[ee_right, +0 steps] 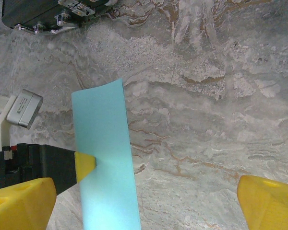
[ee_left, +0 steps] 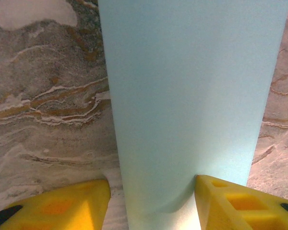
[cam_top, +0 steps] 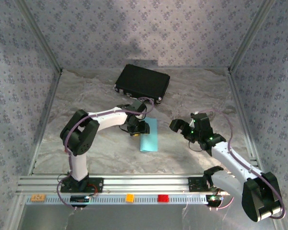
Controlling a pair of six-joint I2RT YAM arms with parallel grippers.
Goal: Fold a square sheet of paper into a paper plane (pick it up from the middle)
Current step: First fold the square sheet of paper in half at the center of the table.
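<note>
While the left tool point(cam_top: 137, 128) stood low over the light blue paper point(cam_top: 149, 136), its yellow fingers point(ee_left: 62, 206) were partly apart and straddled only the strip's left edge: one pad was over the paper's face and the other sat just clear of it, so nothing was clamped. The paper lay as a narrow rectangle on the marbled worktop point(cam_top: 201, 96), near the middle, in front of the black case point(cam_top: 142, 82) and apart from it. To its right, the right tool point(cam_top: 183, 125) hung above the worktop with its fingers spread wide
</note>
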